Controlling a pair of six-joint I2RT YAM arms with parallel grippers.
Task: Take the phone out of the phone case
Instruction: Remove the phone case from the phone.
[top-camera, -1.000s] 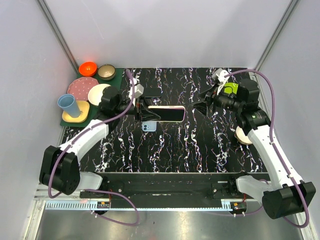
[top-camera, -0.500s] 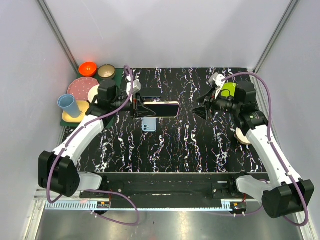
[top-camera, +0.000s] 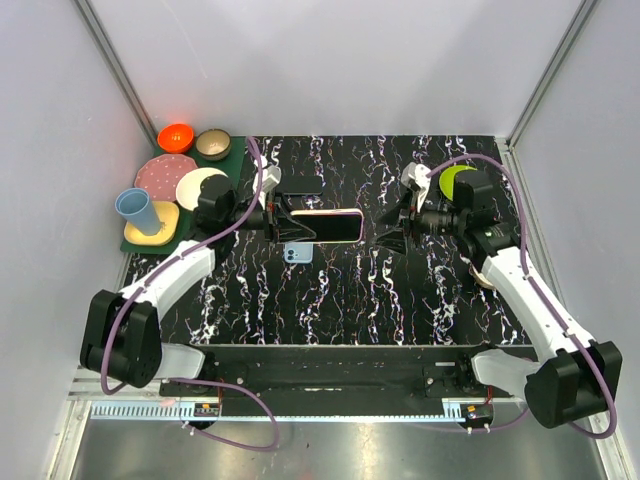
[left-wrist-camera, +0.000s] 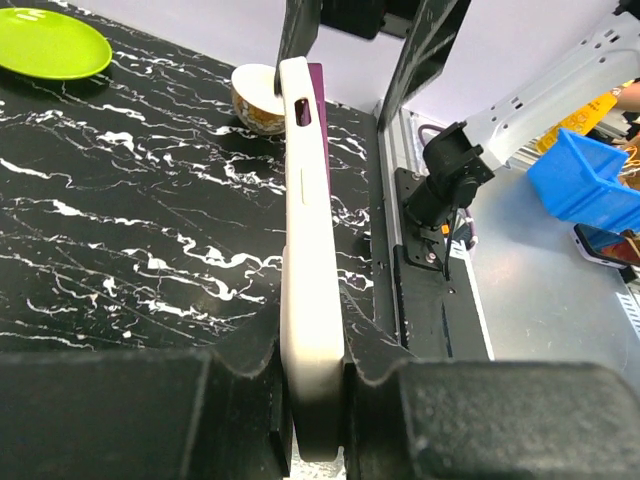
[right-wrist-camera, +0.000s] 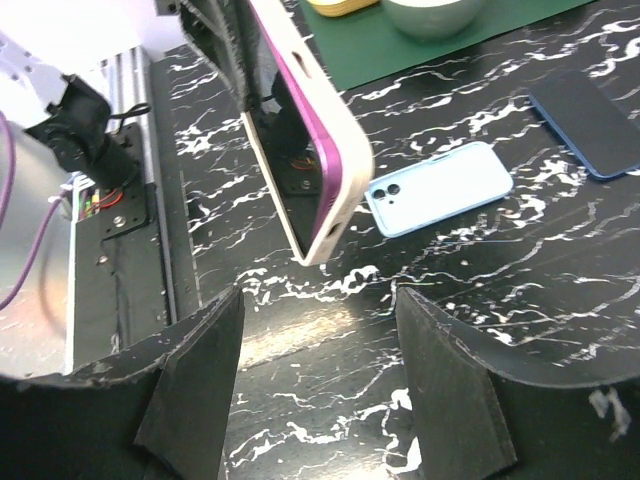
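Top external view: the cased phone (top-camera: 330, 226) is clamped edge-up by the left gripper (top-camera: 290, 226), its long axis aimed at the right gripper (top-camera: 390, 232), spread empty near its free end.

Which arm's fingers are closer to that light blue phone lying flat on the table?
Left. The left fingers, clamped on the cased phone, sit right beside the light blue phone, just beyond it. The right fingers are open, well off to its right.
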